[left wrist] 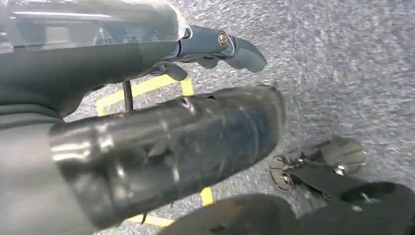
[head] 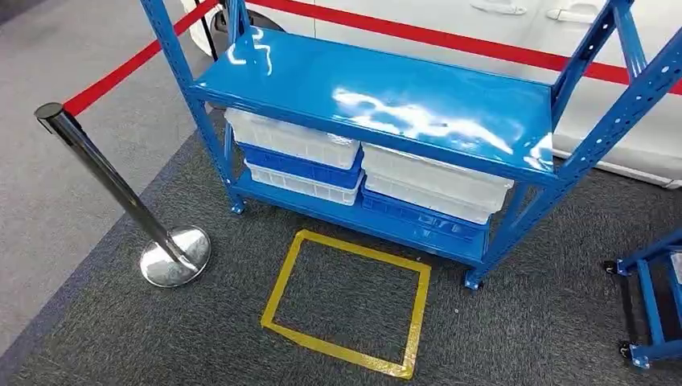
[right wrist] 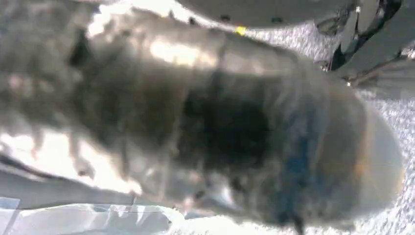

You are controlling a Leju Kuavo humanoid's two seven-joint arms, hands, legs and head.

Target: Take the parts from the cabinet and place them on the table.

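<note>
Beneath the glossy top shelf of the blue cabinet (head: 378,100), on its lower shelf, sit six bins in two stacks: a white bin (head: 291,138) over a blue bin (head: 301,167) with another white one under that toward the left end, and two white bins (head: 434,185) over a blue bin (head: 418,213) toward the right end. Contents not visible from this height; presumably the parts sit inside, since the bins are stacked and only their walls show. Top shelf bare, strong glare. Cabinet stands on grey carpet, with a yellow taped rectangle (head: 346,301) on the floor just in front of its lower shelf, likely a standing mark for the robot. Chrome stanchion (head: 121,193) with red belt (head: 137,60) off the cabinet's left end; white car body (head: 499,24) behind. A second blue frame (head: 651,297) shows at the far right; cannot tell if it is the table. Left hand (left wrist: 215,46) hangs over the carpet near the yellow tape, holding nothing, fingers seemingly loose and a little apart. Right wrist picture is blurred and close on a grey rounded cover; right hand's state cannot be told. Judgement: task at the approach stage, no bin lifted yet.
</note>
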